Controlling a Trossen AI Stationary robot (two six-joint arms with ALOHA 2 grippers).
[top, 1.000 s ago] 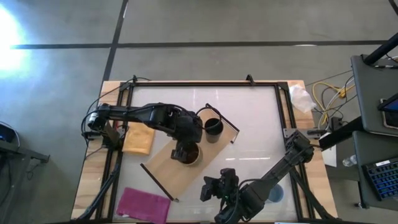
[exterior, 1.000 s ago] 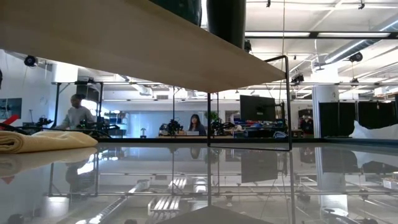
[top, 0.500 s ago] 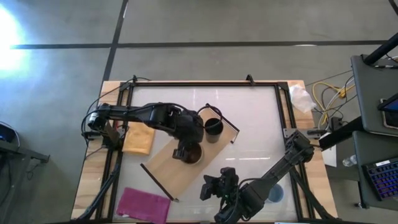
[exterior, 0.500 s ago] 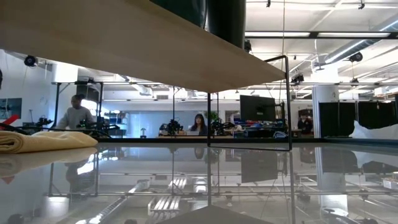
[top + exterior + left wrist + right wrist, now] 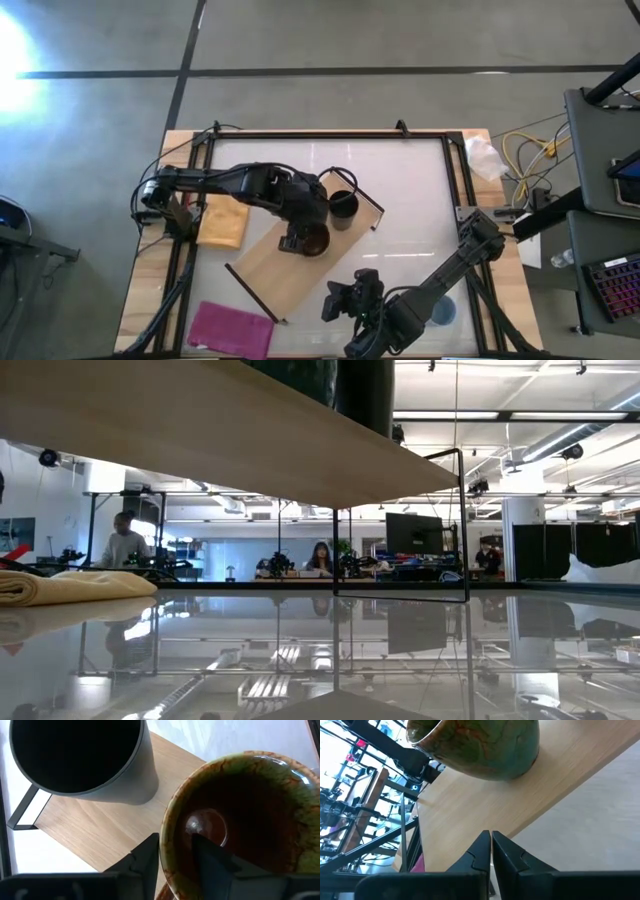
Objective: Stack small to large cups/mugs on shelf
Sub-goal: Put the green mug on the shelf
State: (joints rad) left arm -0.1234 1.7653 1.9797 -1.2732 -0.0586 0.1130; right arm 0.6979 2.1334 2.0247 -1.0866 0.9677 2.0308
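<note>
One finger of the left gripper (image 5: 172, 857) sits inside the mustard-brown mug (image 5: 240, 820), the other outside, parted around its rim. That mug is on the shelf (image 5: 265, 265), just beside the black cup (image 5: 343, 204). I'd say ease off it gently without nudging its neighbour. Right gripper (image 5: 488, 851) waits pressed together near the table's front edge.

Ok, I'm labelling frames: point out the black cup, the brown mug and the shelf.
black cup (image 5: 75, 750): left wrist view, its dark inside.
brown mug (image 5: 240, 815): left wrist view, its glazed inside.
shelf (image 5: 265, 268): high view, bare wood.
</note>
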